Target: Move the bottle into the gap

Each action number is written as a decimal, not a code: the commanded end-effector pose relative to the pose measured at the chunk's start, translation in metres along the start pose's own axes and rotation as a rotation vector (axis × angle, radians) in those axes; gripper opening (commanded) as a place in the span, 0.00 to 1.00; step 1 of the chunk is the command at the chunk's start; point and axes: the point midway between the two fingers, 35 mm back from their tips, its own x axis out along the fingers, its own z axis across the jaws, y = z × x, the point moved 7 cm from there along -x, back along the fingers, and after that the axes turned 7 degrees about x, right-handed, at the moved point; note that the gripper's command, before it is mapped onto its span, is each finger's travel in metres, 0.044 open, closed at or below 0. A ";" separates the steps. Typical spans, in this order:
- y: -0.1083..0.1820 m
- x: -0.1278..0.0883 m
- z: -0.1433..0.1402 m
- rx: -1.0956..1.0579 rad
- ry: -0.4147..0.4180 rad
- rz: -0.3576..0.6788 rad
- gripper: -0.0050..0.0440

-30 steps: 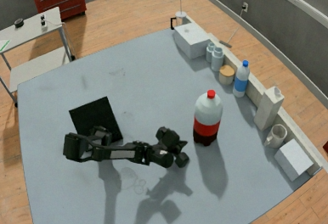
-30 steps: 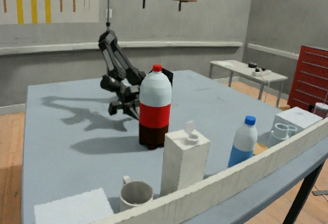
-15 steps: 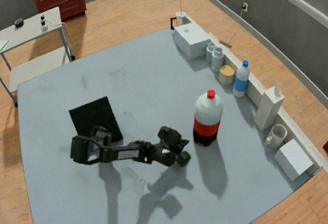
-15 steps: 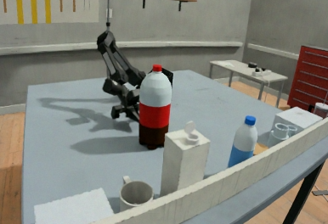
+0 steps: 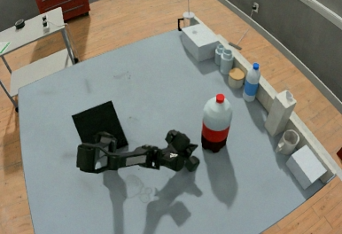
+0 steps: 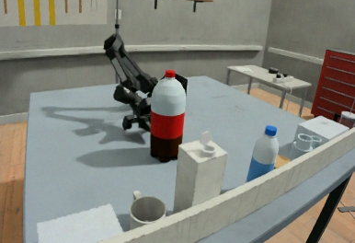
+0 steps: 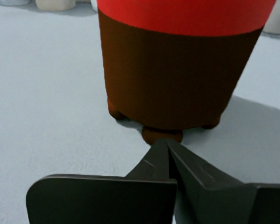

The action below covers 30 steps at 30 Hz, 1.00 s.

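Observation:
A large cola bottle (image 5: 216, 123) (image 6: 168, 115) (image 7: 181, 65) with a red cap and red label stands upright on the grey table, out in front of the row. My gripper (image 5: 194, 160) (image 6: 131, 122) (image 7: 163, 145) is shut and empty, low on the table, its fingertips just short of the bottle's base. The row runs along a low white wall (image 5: 266, 88) (image 6: 257, 188). The gap (image 5: 262, 101) lies between the small blue-labelled bottle (image 5: 252, 82) (image 6: 262, 154) and the white carton (image 5: 280, 112) (image 6: 199, 174).
Also in the row: a large white box (image 5: 199, 41), twin white cans (image 5: 224, 58), a tan jar (image 5: 236, 77), a mug (image 5: 288, 142) (image 6: 147, 212) and a white box (image 5: 307, 166) (image 6: 78, 229). A black mat (image 5: 98, 122) lies by the arm's base.

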 end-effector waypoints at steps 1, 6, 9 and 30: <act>-0.001 0.002 0.000 -0.001 0.002 0.001 0.00; -0.003 0.003 -0.004 -0.002 0.007 -0.005 0.00; -0.004 0.003 -0.002 -0.001 0.007 -0.003 0.00; -0.006 0.007 -0.003 -0.003 0.009 -0.004 0.00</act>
